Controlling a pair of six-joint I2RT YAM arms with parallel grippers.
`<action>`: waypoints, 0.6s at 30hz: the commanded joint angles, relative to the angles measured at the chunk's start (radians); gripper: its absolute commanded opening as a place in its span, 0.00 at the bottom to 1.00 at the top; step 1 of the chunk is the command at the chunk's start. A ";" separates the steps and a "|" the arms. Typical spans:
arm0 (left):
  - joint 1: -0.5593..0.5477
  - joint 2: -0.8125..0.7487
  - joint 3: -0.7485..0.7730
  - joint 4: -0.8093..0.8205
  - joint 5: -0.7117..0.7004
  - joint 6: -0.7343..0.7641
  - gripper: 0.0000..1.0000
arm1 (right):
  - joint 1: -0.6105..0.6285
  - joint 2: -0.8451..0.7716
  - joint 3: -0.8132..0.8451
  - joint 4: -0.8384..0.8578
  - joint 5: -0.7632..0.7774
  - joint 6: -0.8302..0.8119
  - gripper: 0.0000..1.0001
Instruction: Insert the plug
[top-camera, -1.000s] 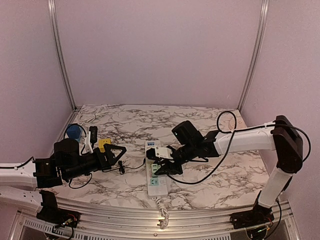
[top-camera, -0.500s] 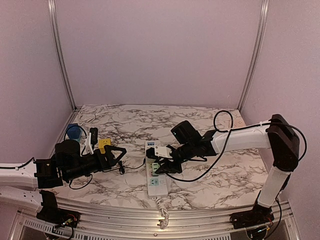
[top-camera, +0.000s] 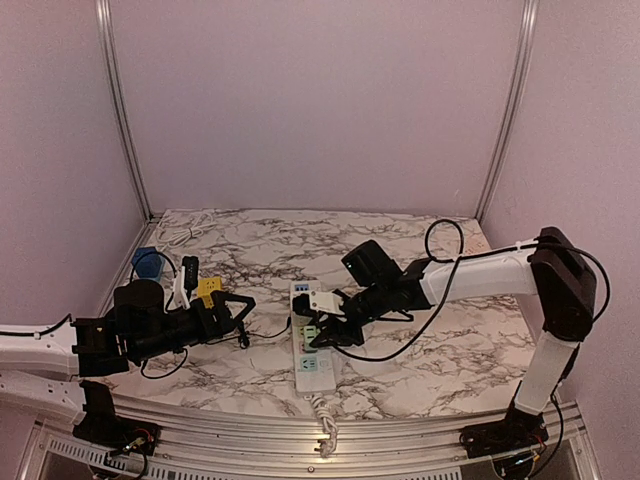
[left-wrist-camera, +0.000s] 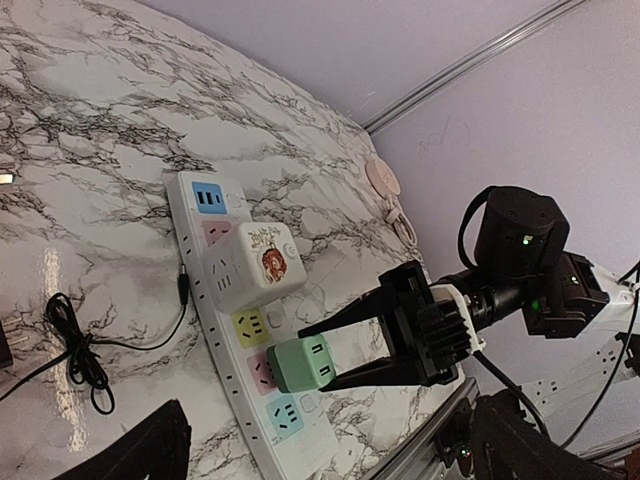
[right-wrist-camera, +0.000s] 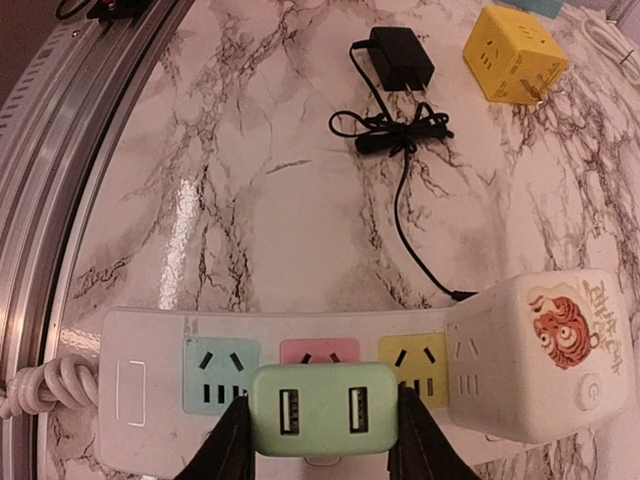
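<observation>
Insertion looks nearly done: the right gripper (left-wrist-camera: 311, 360) clamps the mint-green cube plug (right-wrist-camera: 322, 408), which sits on the long white power strip (right-wrist-camera: 150, 335) over its pink socket (right-wrist-camera: 318, 350). Whether it is fully seated I cannot tell; a final press and letting go probably remain. The left gripper (top-camera: 245, 312) hangs spread wide, well apart.

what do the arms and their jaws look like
Both arms have white tube links with black joint housings. The right arm carries a loose black cable looping along it and a small green light on its black wrist block. The left arm is mostly black near the wrist. Jaws are black, long and tapering.
</observation>
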 joint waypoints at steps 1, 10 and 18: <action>0.004 0.005 -0.002 0.024 0.006 0.004 0.99 | -0.031 0.074 0.024 -0.099 0.015 -0.018 0.20; 0.004 0.009 -0.004 0.029 0.007 0.004 0.99 | -0.050 0.108 -0.015 -0.123 0.033 0.008 0.20; 0.008 0.018 0.004 0.028 0.011 0.018 0.99 | -0.050 0.120 -0.030 -0.144 0.069 0.035 0.20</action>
